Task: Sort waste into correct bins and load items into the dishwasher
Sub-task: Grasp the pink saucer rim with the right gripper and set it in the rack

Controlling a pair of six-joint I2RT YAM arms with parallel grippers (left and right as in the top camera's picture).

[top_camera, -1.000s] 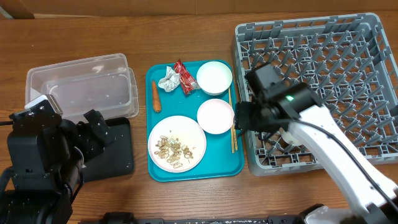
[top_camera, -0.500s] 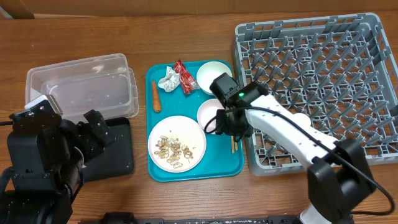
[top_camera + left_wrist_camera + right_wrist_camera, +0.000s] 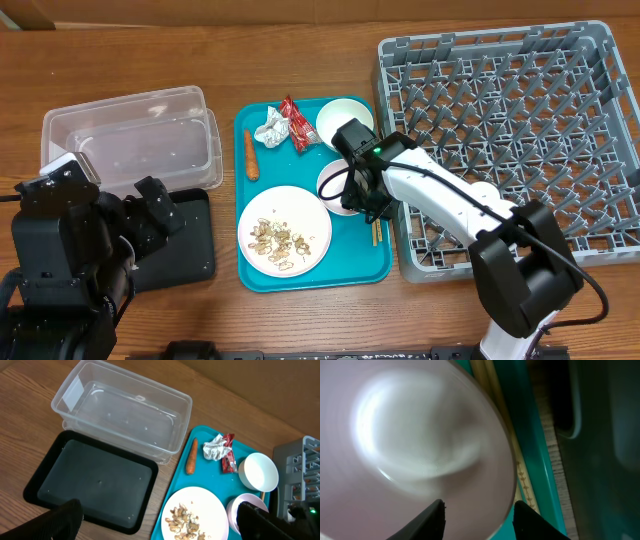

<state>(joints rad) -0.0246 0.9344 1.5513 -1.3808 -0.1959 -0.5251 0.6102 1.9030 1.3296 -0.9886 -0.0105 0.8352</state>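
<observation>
On the teal tray lie a foil ball point(image 3: 270, 128), a red wrapper point(image 3: 292, 122), a carrot point(image 3: 250, 155), a plate point(image 3: 262, 214) of beige scraps point(image 3: 280, 238), two white bowls and chopsticks point(image 3: 376, 226). My right gripper point(image 3: 362, 198) is open, low over the near bowl point(image 3: 334, 180), its fingers point(image 3: 480, 519) astride the bowl's right rim point(image 3: 420, 445). The far bowl point(image 3: 345, 123) stands free. My left gripper point(image 3: 150, 205) is open and empty above the black tray point(image 3: 185, 250), its fingers point(image 3: 162, 525) wide apart. The grey dish rack point(image 3: 510, 120) is at the right. No cup shows.
The clear tub point(image 3: 130, 140) stands at the left, behind the black tray; both also show in the left wrist view, tub point(image 3: 122, 412) and tray point(image 3: 90, 480). The teal tray point(image 3: 350, 262) lies against the rack's left wall. The chopsticks point(image 3: 495, 395) lie just right of the near bowl.
My right arm has shifted a little left and come down around the near bowl's rim. The left arm has not moved.
</observation>
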